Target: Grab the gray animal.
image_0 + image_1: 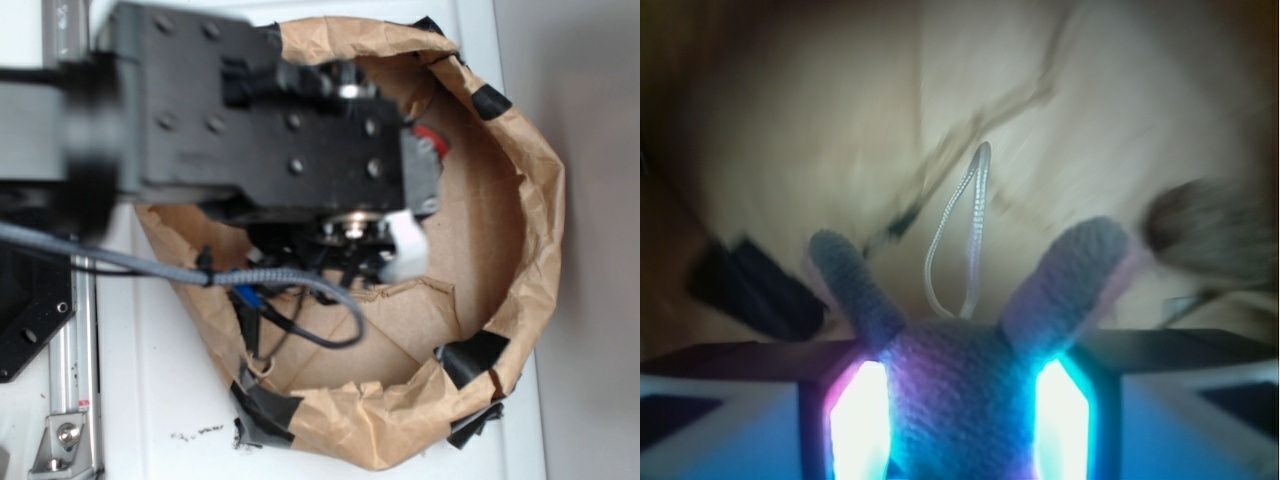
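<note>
In the wrist view the gray animal (965, 385), a soft knit plush with two big ears and a thin white loop (960, 235), sits squeezed between the two glowing pads (862, 420) of my gripper (962, 420). The pads press on both sides of its body, so the gripper is shut on it. In the exterior view the arm and gripper (385, 235) reach into the brown paper bin (520, 250); the animal is hidden there behind the gripper body.
A brown rough lump (1215, 230) lies at the right of the bin floor. Black tape patches (470, 355) hold the crumpled paper wall. A gray cable (150, 265) runs across the arm. A metal rail (65, 400) stands at the left.
</note>
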